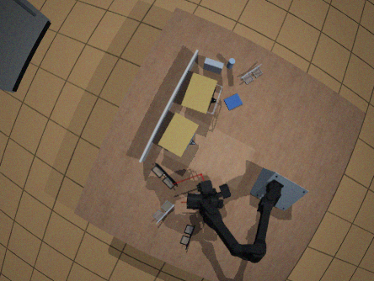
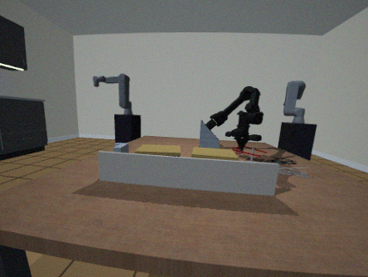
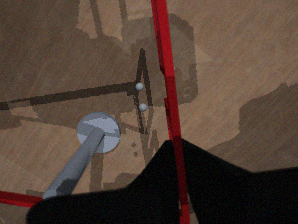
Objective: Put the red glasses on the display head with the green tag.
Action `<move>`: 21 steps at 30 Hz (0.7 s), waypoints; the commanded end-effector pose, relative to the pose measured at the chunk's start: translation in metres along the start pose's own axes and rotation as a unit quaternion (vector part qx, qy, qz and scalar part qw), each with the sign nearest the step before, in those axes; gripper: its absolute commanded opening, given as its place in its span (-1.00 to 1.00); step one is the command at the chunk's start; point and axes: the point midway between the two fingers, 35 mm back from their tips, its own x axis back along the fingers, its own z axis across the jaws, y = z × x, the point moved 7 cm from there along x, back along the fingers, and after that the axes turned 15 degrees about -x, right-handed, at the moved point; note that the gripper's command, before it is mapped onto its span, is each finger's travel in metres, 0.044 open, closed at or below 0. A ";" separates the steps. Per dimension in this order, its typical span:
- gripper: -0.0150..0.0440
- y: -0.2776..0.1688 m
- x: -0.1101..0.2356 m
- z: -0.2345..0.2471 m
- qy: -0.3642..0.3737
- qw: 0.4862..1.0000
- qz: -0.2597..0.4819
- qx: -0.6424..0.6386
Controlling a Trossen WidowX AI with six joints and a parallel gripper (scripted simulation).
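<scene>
Red glasses (image 3: 169,85) clamped in the gripper (image 1: 195,200), above the wooden table (image 1: 295,139).

Jaws closed on a thin red frame bar running up the wrist view; a red temple (image 1: 189,179) reaching toward the lower left. Grey stand post (image 3: 80,161) with round foot directly beneath. Black glasses (image 1: 163,177) just beside.

Wooden table (image 1: 295,126), blue pad (image 1: 232,101), black glasses (image 1: 163,177)

A blue square pad (image 1: 232,101) lies on the wooden table (image 1: 303,126) near a small blue cylinder (image 1: 231,63) (upright) and a grey block (image 1: 213,66)
</scene>
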 end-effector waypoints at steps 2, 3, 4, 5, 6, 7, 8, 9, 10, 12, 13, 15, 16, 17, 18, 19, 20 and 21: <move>-0.49 0.005 0.000 -0.001 -0.001 1.000 0.001 -0.001; -0.49 0.006 0.000 -0.001 -0.001 1.000 0.001 -0.001; -0.49 0.007 0.000 -0.001 -0.001 1.000 0.001 -0.001; -0.49 0.008 0.000 -0.001 -0.001 1.000 0.001 -0.001; -0.49 0.008 -0.001 -0.001 -0.001 1.000 0.001 -0.001; -0.49 0.009 -0.001 -0.002 -0.001 1.000 0.001 -0.001; -0.49 0.010 -0.001 -0.002 -0.001 1.000 0.001 -0.001; -0.49 0.011 -0.001 -0.002 -0.001 1.000 0.001 -0.001; -0.49 0.011 -0.001 -0.002 -0.001 1.000 0.001 -0.001; -0.49 0.013 -0.001 -0.001 -0.001 1.000 0.001 -0.001; -0.49 0.014 -0.001 -0.001 -0.001 1.000 0.001 -0.001; -0.49 0.015 -0.001 -0.001 -0.001 1.000 0.001 -0.001; -0.49 0.016 -0.001 -0.001 -0.001 1.000 0.001 -0.001; -0.49 0.016 -0.001 -0.001 -0.001 1.000 0.001 -0.001; -0.49 0.017 -0.001 -0.001 -0.001 1.000 0.001 -0.001; -0.49 0.018 -0.001 -0.001 -0.001 1.000 0.001 -0.001; -0.49 0.018 -0.001 -0.001 -0.001 1.000 0.001 -0.001; -0.49 0.019 -0.001 -0.001 -0.001 1.000 0.001 -0.001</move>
